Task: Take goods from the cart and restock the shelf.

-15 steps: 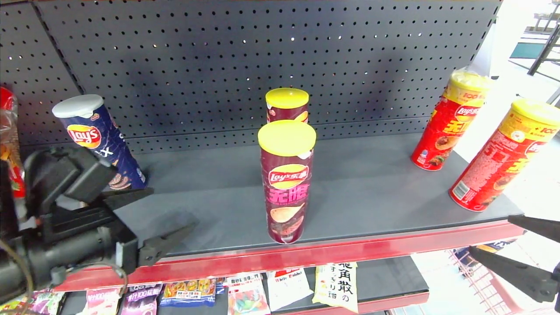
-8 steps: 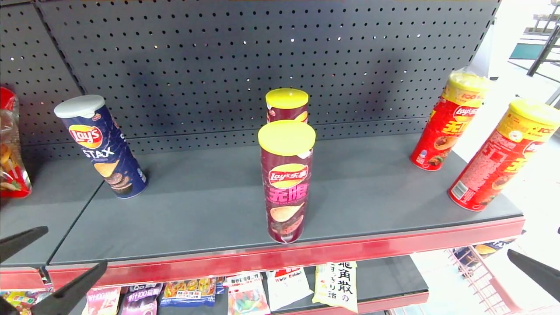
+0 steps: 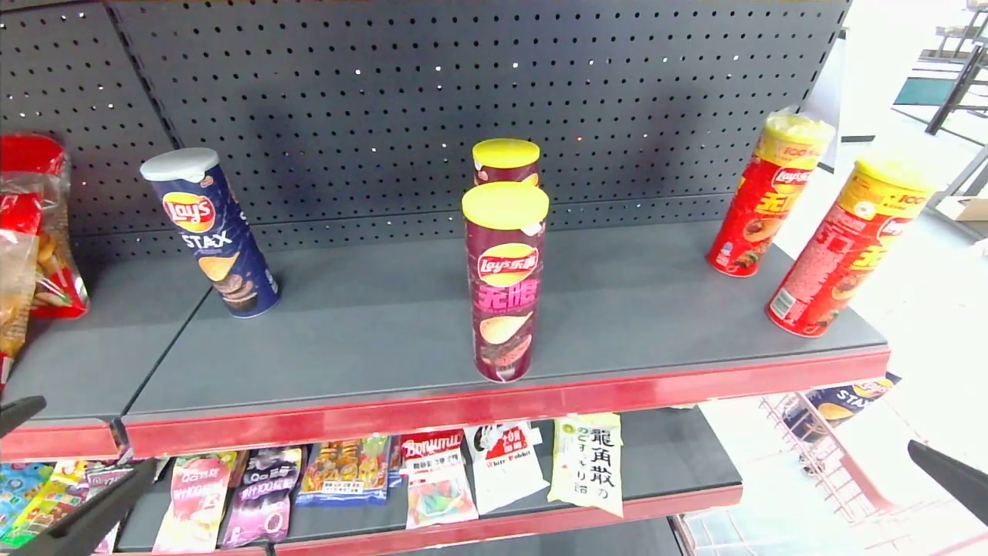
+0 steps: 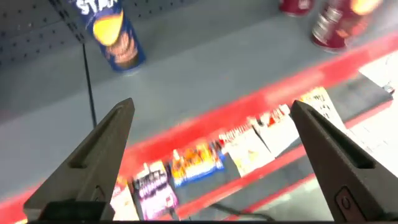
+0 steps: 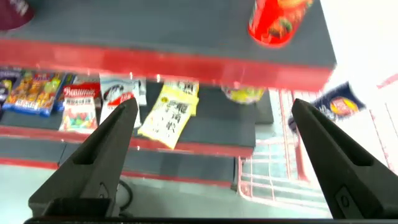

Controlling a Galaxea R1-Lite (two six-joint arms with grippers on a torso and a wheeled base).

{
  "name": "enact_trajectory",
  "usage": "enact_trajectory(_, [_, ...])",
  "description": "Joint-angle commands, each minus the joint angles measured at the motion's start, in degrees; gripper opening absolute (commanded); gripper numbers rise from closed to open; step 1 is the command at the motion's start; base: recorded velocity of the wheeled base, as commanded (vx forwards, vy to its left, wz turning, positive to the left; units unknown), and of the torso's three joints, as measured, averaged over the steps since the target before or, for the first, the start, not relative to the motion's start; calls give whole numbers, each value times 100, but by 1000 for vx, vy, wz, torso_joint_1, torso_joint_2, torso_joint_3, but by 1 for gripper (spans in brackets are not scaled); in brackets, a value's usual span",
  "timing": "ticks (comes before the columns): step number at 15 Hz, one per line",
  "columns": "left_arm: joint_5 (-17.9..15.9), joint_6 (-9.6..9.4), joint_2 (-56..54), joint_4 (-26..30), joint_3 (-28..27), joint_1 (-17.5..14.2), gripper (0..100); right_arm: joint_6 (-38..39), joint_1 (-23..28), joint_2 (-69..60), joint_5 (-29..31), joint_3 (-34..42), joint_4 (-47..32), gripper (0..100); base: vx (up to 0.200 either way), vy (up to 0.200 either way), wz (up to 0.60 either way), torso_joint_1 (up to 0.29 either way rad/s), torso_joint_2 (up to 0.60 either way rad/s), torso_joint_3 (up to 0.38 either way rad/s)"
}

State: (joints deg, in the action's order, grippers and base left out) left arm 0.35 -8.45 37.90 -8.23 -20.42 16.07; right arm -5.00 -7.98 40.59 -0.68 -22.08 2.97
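The shelf (image 3: 370, 340) runs across the middle of the head view with its tall chip cans sorted by kind. A lone blue can (image 3: 212, 232) stands at the upper left, by the pegboard (image 3: 386, 85). Two maroon cans sit at centre in one file, the front maroon can (image 3: 505, 286) near the red lip and the rear maroon can (image 3: 505, 158) right behind it. Two red cans (image 3: 760, 193) stand at the upper right. That looks like flavour-by-flavour facing, which leaves bare shelf in front of the blue one.

The cart (image 3: 818, 463) shows as pink wire at the lower right of the frame. Another blue can (image 3: 841, 398) lies in it, probably the next item to go up. Snack bags (image 3: 432, 479) hang along the lower shelf.

The left gripper (image 4: 212, 104) is spread wide and holds nothing. The right gripper (image 5: 214, 102) is likewise open and empty, and points toward the cart side. Both sit low, below the shelf's edge, so I'd judge they are placed for a pick from the cart.
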Motion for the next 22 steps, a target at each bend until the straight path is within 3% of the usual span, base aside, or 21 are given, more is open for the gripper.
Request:
enact_trajectory(1, [0,1,-28,-3,29,2,100,-1,-10,-25,-2,2,1,100,-200,0,0,2,2,-2])
enact_trajectory(6, [17,-122,-90,5,64,-7,100,-133,-28,-96,-28,19,-51,100,0,0,0,0,0,0])
enact_trajectory(20, [35,-184,-230,23,205,-7,100,-405,-28,-69,-28,169,-43,100,0,-200,0,6,3,2])
enact_trajectory(22, [35,-324,-248,23,240,-7,100,-405,-28,-60,-37,169,-43,100,0,-200,0,5,7,2])
